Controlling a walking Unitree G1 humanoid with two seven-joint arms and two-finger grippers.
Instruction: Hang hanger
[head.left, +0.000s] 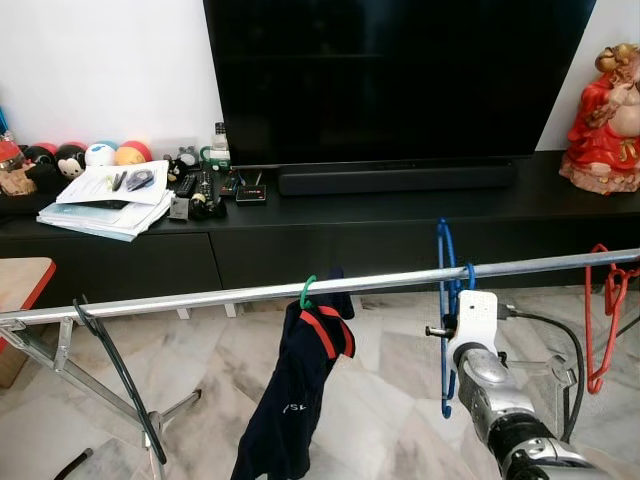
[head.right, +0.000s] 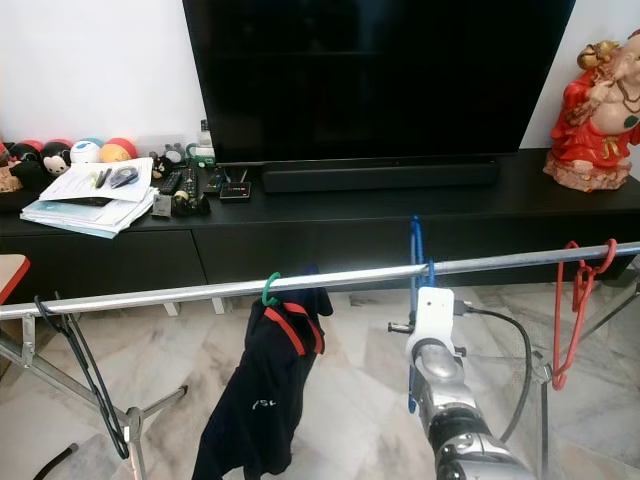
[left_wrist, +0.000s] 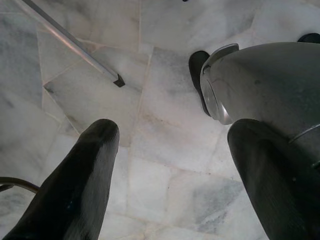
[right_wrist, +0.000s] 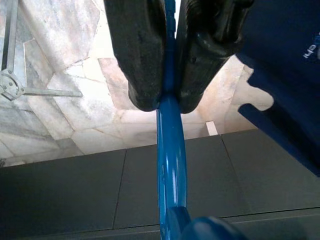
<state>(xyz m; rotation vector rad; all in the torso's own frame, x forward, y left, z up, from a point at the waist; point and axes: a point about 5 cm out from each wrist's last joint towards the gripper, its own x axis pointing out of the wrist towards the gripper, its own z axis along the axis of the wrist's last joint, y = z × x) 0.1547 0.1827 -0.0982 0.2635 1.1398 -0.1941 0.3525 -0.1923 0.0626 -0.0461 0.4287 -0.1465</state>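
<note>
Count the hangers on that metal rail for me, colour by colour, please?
Blue plastic hanger, pinched by the right gripper: 1
Red plastic hanger: 1
Green-hooked hanger carrying the dark navy garment: 1
Black hanger: 1
Total on the silver metal rail: 4

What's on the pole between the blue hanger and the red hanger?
Nothing. In the left eye view the metal pole is bare between the blue hanger, which the right gripper pinches, and the red hanger.
</note>
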